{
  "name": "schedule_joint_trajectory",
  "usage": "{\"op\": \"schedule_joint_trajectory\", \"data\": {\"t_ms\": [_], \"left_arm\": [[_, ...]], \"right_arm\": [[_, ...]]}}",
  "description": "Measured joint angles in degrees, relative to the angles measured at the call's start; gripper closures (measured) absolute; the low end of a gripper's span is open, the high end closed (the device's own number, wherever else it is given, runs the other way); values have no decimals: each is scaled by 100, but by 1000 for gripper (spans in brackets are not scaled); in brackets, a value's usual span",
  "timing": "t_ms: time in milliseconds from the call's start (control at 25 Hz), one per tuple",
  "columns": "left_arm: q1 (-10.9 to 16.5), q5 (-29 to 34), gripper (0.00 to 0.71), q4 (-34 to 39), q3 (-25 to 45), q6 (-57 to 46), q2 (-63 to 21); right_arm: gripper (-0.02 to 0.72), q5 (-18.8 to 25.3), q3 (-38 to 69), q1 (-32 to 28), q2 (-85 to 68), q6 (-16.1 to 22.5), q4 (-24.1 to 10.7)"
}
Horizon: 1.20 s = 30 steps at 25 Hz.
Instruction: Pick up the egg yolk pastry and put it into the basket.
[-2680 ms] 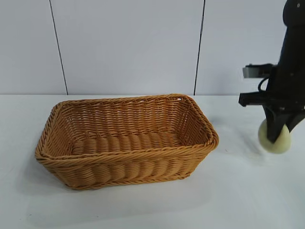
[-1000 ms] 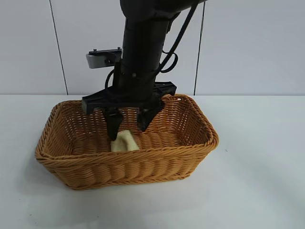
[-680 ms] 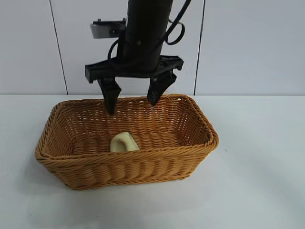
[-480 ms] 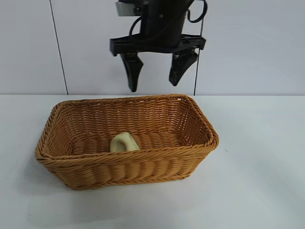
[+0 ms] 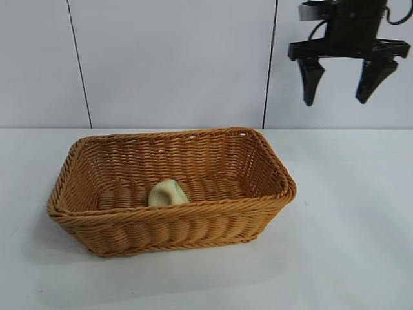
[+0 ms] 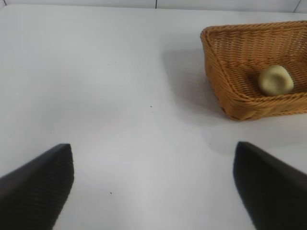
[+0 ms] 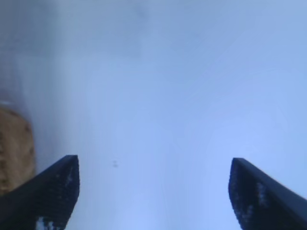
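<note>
One egg yolk pastry [image 5: 168, 193] lies inside one basket [image 5: 271, 205].

Egg yolk pastry [image 5: 168, 193] in basket [image 5: 258, 210] on table [image 5: 348, 245], right pincer [image 5: 337, 98] above right

Dropped the egg yolk pastry [image 5: 168, 193] in the basket [image 5: 258, 206], then my right gripper [image 5: 340, 87] lifted out empty and swung off right, probably clear of the rim.
</note>
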Motion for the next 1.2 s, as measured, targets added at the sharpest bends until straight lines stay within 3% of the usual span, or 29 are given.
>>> {"op": "schedule_joint_trajectory", "data": {"t_ms": [160,400,1200], "left_arm": [[0,0,14,0,0,0,0],[0,0,14,0,0,0,0],[0,0,14,10,0,0,0]], "right_arm": [[116,0,0,-480,0,-58,29],[116,-12,532,-583,-233,-351,215],[116,-105,6862,-583,-5665,-780,228]]}}
